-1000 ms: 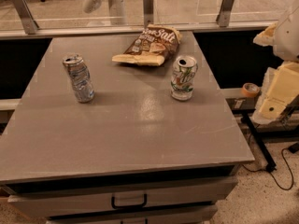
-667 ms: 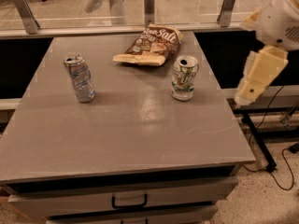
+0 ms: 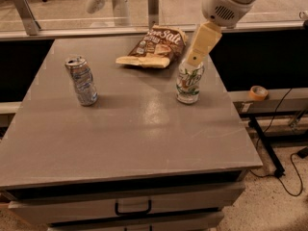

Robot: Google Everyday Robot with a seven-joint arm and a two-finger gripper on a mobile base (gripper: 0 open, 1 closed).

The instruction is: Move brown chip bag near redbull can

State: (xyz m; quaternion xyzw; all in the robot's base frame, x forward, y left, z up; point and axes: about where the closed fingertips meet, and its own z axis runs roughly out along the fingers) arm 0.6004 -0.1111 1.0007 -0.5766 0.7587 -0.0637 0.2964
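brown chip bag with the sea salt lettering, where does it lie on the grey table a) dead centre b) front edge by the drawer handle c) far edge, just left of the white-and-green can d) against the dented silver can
C: the crinkly brown chip bag lies at the far edge of the grey table, left of the white-and-green can, apart from the slim dented silver can; the robot's hand hangs above that white-and-green can.

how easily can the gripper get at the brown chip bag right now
Probably yes: the gripper hangs just beside the brown chip bag, over the white-and-green can, and nothing covers the bag.
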